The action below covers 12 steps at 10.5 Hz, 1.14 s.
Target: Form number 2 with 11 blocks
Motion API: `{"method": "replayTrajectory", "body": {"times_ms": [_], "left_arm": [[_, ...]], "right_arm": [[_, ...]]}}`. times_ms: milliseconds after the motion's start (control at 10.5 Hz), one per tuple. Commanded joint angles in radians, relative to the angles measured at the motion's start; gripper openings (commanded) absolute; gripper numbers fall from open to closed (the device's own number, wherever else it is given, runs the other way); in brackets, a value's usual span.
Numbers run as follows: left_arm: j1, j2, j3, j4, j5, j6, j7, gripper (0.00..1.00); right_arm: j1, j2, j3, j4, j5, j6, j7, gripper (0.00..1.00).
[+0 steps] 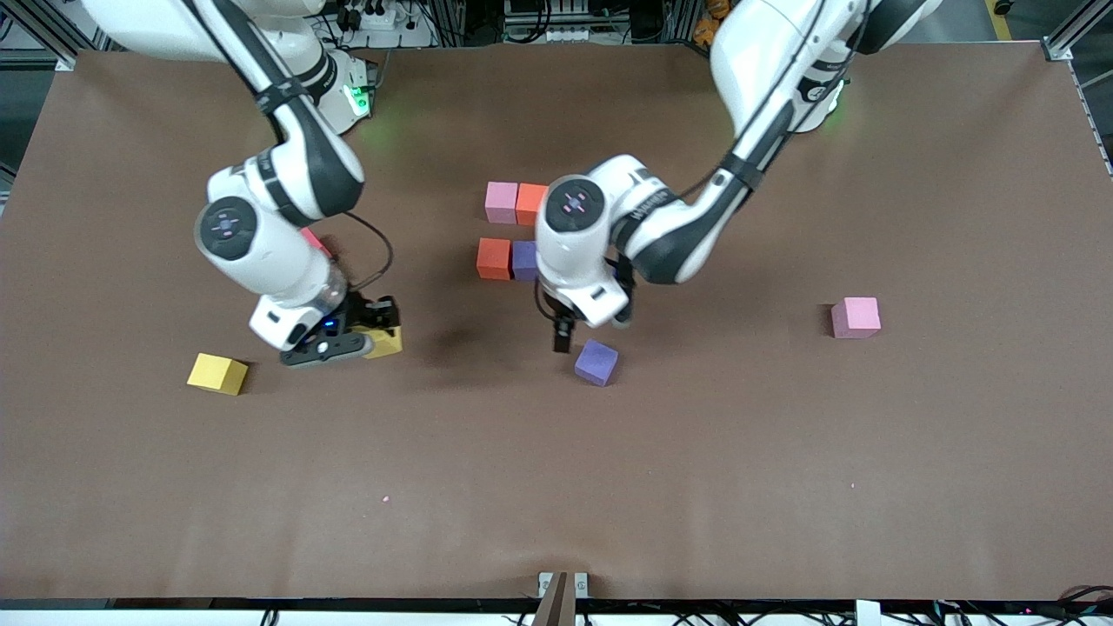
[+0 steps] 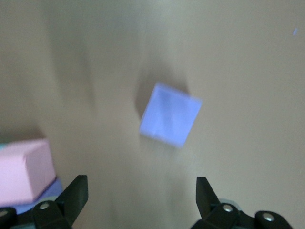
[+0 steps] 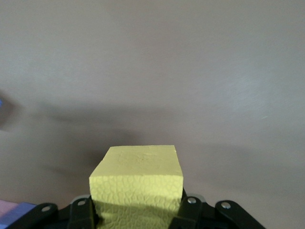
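My right gripper (image 1: 365, 336) is shut on a yellow block (image 1: 387, 342) well above the table toward the right arm's end; the same yellow block (image 3: 138, 183) fills the gap of that gripper (image 3: 138, 212). A second yellow block (image 1: 217, 373) lies beside it on the table. My left gripper (image 1: 593, 329) hangs open over a tilted purple block (image 1: 596, 362), which shows ahead of the open gripper (image 2: 142, 193) as a purple block (image 2: 170, 120). Mid-table sit a pink block (image 1: 501, 202), an orange block (image 1: 530, 203), a red-orange block (image 1: 494, 258) and a purple block (image 1: 524, 260); the left arm hides anything beside them.
A lone pink block (image 1: 856, 316) lies toward the left arm's end of the table. A reddish block corner (image 1: 315, 241) peeks out from under the right arm. A pink block (image 2: 24, 169) shows beside one left finger (image 2: 76, 191).
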Motion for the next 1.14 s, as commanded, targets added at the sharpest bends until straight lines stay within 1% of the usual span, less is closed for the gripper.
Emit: {"method": "replayTrajectory", "body": {"times_ms": [0, 95, 286, 381, 571, 667, 857, 1048], "left_arm": [[0.106, -0.037, -0.006, -0.05, -0.022, -0.041, 0.145, 1.0], [0.151, -0.044, -0.006, -0.062, -0.022, -0.079, 0.209, 1.0], [0.25, -0.07, -0.006, -0.093, -0.024, -0.079, 0.318, 1.0], [0.301, -0.096, -0.008, -0.126, -0.024, -0.079, 0.354, 1.0], [0.386, -0.161, -0.017, -0.224, -0.025, -0.07, 0.444, 1.0], [0.438, -0.166, -0.041, -0.236, -0.024, -0.067, 0.475, 1.0], [0.513, -0.161, -0.116, -0.234, -0.024, -0.059, 0.551, 1.0], [0.51, -0.15, -0.16, -0.23, -0.024, -0.018, 0.618, 1.0]], "right_arm": [[0.081, 0.081, -0.041, 0.043, 0.019, 0.053, 0.097, 0.17], [0.091, 0.105, -0.041, 0.046, 0.02, 0.085, 0.099, 0.17], [0.165, 0.155, -0.041, 0.043, 0.02, 0.137, 0.206, 0.16], [0.175, 0.172, -0.041, 0.043, 0.02, 0.162, 0.232, 0.16], [0.228, 0.188, -0.041, 0.032, 0.017, 0.157, 0.235, 0.16], [0.233, 0.188, -0.041, 0.022, 0.009, 0.154, 0.235, 0.16], [0.242, 0.169, -0.041, -0.047, 0.005, 0.16, 0.239, 0.16], [0.264, 0.175, -0.04, -0.052, 0.005, 0.159, 0.327, 0.16]]}}
